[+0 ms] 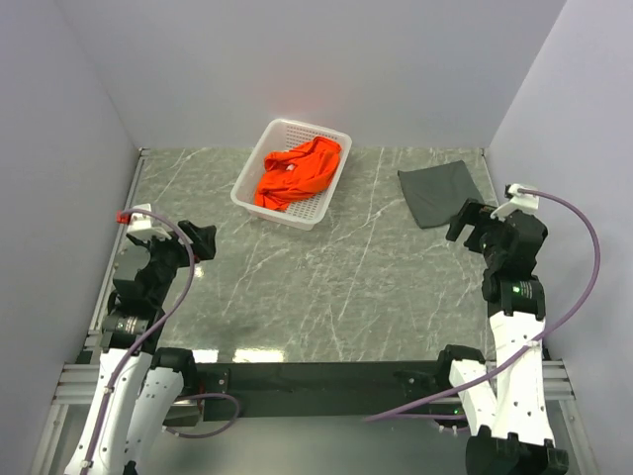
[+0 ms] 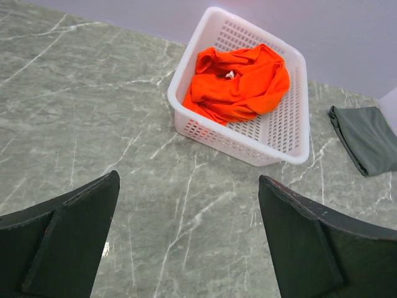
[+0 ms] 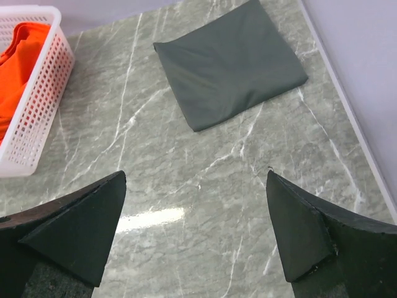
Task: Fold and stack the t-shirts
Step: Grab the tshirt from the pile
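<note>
An orange t-shirt point(image 1: 298, 172) lies crumpled inside the white lattice basket point(image 1: 253, 201) at the back middle of the table; the left wrist view has it too, orange t-shirt point(image 2: 239, 81) in the basket point(image 2: 248, 144). A dark grey t-shirt point(image 1: 437, 191) lies folded flat at the back right, and in the right wrist view the grey t-shirt point(image 3: 230, 63) is just ahead of the fingers. My left gripper point(image 1: 203, 240) hovers at the left side, open and empty, as does the left gripper point(image 2: 188, 180). My right gripper point(image 1: 470, 223) stands open just in front of the grey shirt, right gripper point(image 3: 196, 176) holding nothing.
The grey marble tabletop point(image 1: 336, 287) is walled in by pale panels at the back and both sides. A metal rail point(image 1: 129, 198) runs along the left edge. The basket's corner point(image 3: 31, 93) shows left of the right gripper.
</note>
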`<move>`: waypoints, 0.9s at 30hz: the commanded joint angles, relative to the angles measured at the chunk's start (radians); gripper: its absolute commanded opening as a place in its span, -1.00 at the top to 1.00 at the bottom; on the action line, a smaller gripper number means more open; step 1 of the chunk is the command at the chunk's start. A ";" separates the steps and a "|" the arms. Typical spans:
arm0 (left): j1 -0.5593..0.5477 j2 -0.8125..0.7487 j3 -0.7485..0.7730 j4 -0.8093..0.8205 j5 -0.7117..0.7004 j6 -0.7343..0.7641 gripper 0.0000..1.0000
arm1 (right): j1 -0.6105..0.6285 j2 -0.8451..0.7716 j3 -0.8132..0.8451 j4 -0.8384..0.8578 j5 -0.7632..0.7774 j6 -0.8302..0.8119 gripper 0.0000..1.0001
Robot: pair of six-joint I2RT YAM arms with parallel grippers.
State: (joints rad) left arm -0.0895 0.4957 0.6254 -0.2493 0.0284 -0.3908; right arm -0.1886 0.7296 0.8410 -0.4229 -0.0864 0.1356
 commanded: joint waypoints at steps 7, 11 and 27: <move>-0.010 0.023 0.033 0.015 0.041 -0.043 -0.99 | -0.005 -0.021 -0.034 -0.178 -0.692 -0.573 -1.00; -0.010 0.037 0.036 0.013 0.041 -0.069 -0.99 | -0.006 0.005 -0.075 -0.134 -0.765 -0.545 -1.00; -0.016 0.400 0.207 0.133 0.261 -0.301 -0.99 | -0.040 0.051 -0.129 -0.030 -0.852 -0.516 -1.00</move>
State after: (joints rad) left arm -0.0975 0.8490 0.7601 -0.1993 0.2127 -0.6453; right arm -0.2214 0.7929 0.7010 -0.4999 -0.9188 -0.3695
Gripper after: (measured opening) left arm 0.994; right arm 0.999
